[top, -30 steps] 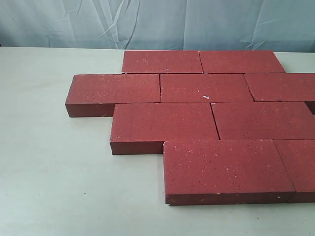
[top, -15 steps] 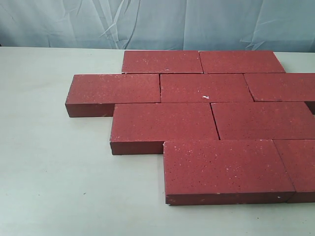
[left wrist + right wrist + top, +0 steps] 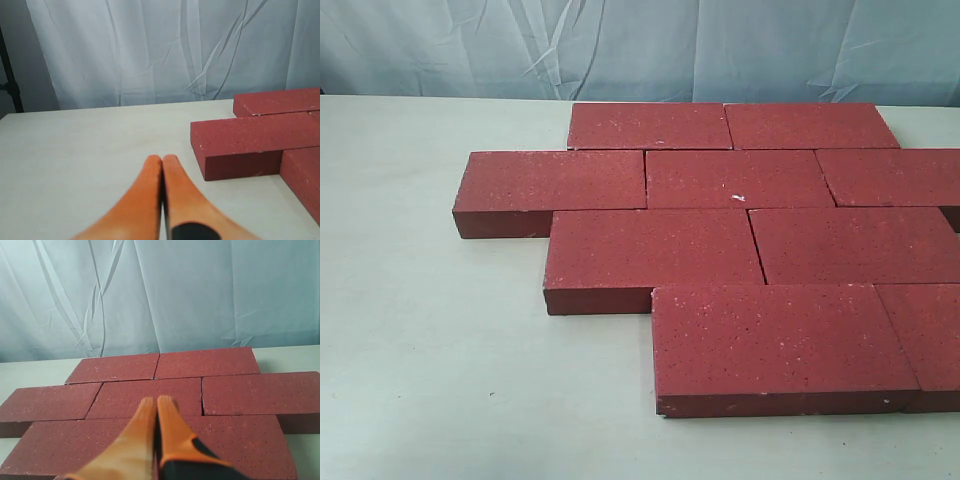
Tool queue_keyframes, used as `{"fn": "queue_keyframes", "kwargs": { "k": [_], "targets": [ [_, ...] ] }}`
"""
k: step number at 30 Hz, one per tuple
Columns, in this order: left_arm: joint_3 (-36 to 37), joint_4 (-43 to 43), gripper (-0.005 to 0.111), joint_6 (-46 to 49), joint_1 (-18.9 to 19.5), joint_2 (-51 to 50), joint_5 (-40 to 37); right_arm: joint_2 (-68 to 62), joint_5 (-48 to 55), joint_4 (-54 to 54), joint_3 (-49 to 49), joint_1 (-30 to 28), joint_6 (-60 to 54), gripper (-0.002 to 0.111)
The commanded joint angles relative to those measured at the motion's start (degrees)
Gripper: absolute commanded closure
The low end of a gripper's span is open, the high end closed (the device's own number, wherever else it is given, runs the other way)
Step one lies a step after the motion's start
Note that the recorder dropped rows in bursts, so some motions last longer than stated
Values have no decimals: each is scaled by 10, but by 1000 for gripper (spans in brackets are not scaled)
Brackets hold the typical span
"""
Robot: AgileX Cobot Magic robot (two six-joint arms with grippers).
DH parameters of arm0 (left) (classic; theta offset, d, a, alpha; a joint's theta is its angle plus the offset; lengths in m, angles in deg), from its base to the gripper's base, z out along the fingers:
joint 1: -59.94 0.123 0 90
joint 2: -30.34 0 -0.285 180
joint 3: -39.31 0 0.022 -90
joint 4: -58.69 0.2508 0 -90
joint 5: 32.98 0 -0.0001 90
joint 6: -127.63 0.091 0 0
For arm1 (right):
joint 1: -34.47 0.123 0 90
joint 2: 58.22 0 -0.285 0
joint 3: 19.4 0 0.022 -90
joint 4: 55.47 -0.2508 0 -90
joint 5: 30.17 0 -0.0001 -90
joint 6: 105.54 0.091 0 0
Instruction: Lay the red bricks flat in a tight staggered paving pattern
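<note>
The dark-red gritty rectangular bricks (image 3: 740, 230) lie flat on the pale worktop (image 3: 420, 350) in four offset rows, edges touching so the joints stagger. The paving looks finished to me. Clear of them, the left end effector (image 3: 162, 161) and right end effector (image 3: 156, 402) are both clenched on nothing.

Dark-red, pale-specked bricks (image 3: 735, 180) — 1 white-chipped — on a cream table (image 3: 420, 350).

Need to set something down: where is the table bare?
The table is bare left of the red bricks and in front of them. The right is crowded: bricks run past the view's edge.
</note>
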Motion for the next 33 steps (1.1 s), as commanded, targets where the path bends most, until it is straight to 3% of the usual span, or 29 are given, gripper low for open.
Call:
{"fn": "queue_keyframes", "kwargs": {
  "k": [1, 11, 16, 33],
  "targets": [
    [3, 7, 107, -2, 4, 3, -30, 3, -2, 0, -3, -2, -1, 109],
    [3, 12, 107, -2, 4, 3, -39, 3, -2, 0, -3, -2, -1, 109],
    [3, 10, 107, -2, 28, 3, -39, 3, -2, 0, -3, -2, -1, 109],
    [3, 10, 107, -4, 27, 3, -44, 3, -2, 0, -3, -2, -1, 109]
  ]
}}
